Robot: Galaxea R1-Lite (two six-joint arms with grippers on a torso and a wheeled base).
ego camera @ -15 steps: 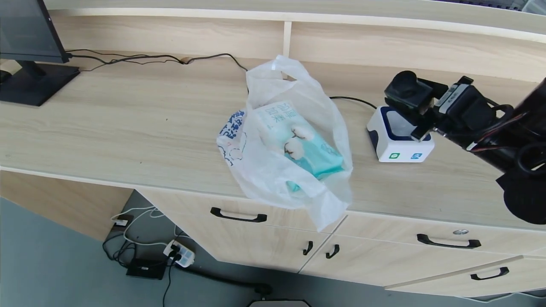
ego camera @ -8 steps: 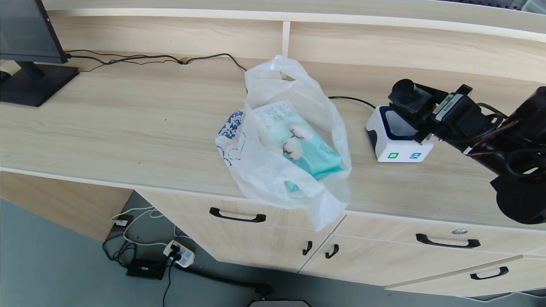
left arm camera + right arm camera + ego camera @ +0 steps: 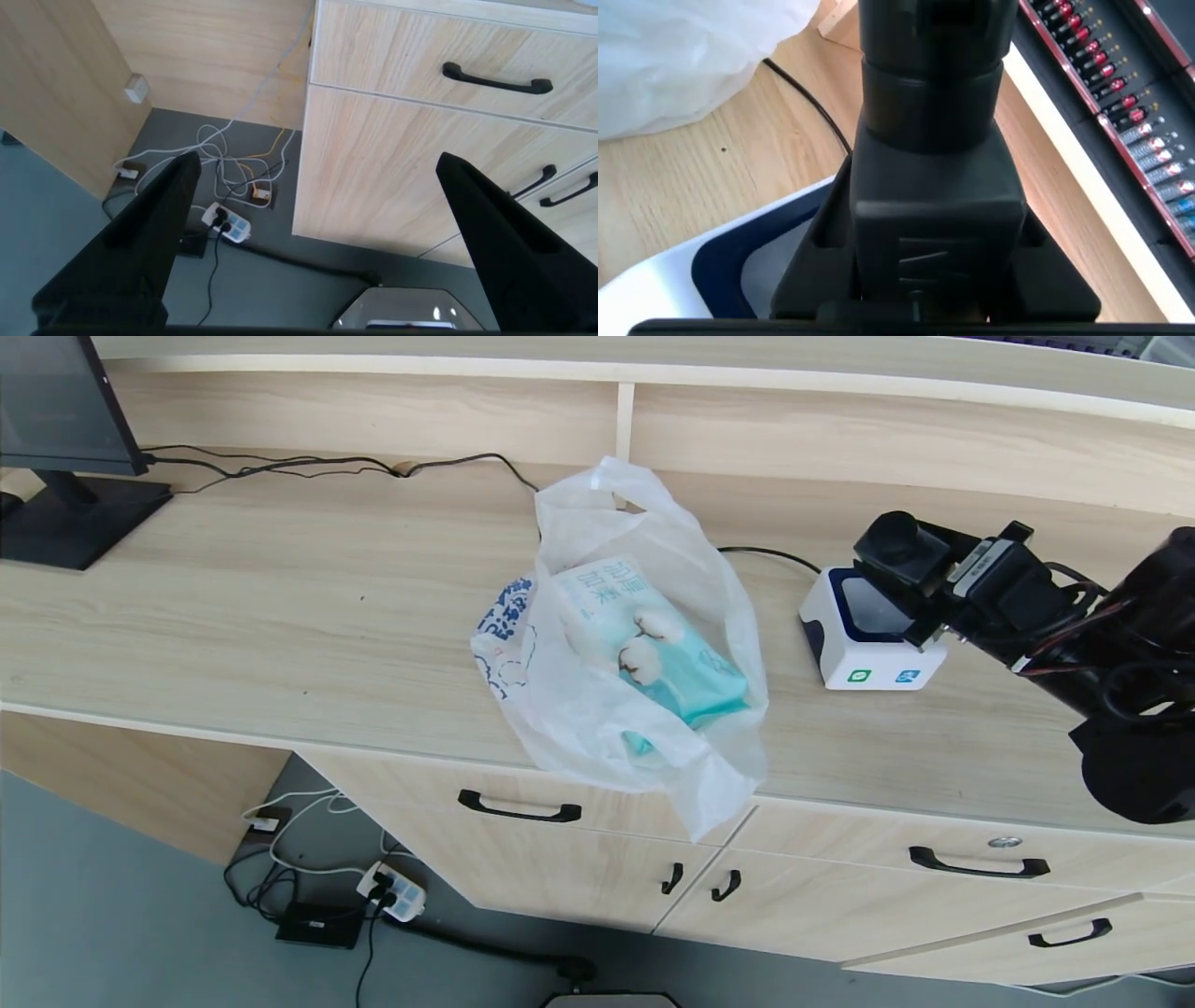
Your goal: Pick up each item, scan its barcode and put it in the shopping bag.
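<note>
Black item [image 3: 892, 537] in right claw [image 3: 917, 567] over scanner [image 3: 868, 658]

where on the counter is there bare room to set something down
The widest bare patch of counter lies between the monitor stand and the shopping bag. It is crowded on the other side: only a narrow gap separates the bag from the scanner, where the right gripper holds a black item.

The wooden counter [image 3: 280, 616] bore a bag [image 3: 579, 709] at its front edge, a scanner [image 3: 864, 649] to the right, a monitor [image 3: 56, 429] far left, and cables [image 3: 308, 462] behind.
</note>
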